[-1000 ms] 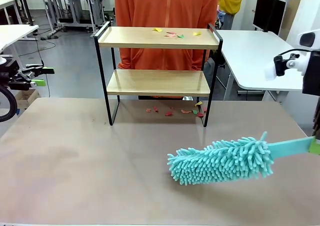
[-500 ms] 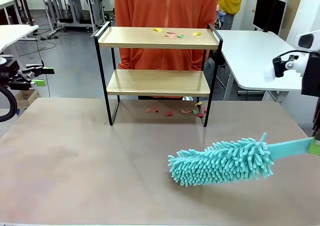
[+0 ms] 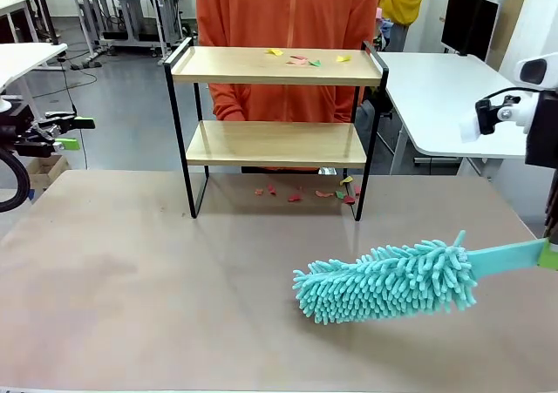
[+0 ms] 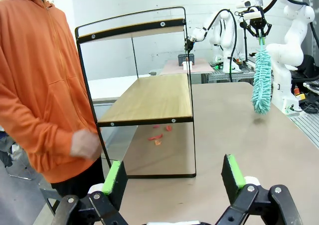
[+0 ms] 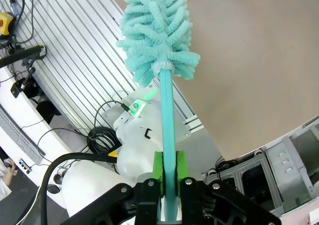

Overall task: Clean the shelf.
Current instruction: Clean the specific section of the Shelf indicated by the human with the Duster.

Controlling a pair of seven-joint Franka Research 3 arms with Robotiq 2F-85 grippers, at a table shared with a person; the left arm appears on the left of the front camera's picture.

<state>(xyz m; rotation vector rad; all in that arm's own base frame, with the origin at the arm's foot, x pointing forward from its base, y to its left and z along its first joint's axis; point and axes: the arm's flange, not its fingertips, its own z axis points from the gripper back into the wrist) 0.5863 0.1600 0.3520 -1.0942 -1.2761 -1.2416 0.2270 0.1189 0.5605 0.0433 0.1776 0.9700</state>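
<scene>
Standing well beyond left gripper (image 4: 173, 172): shelf (image 4: 154, 98)

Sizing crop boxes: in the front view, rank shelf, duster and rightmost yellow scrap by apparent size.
1. Two-tier light-wood, black-framed shelf.
2. Fluffy teal duster, though nearer the camera.
3. Rightmost yellow paper scrap.

Entry 1: person in orange top (image 3: 288, 27), far side, behind the shelf (image 3: 277, 66). The torso has shifted slightly left, its left edge now reaching further past the frame's left post and its right edge drawn in a little. Entry 2: right arm's wrist housing (image 3: 542, 72), right edge of scene. It has moved marginally leftward since the first picture. Entry 3: teal duster (image 3: 388, 281), near right of the table. Its fluffy head appears to have crept a trace rightward, though the shift is almost too slight to judge.
</scene>
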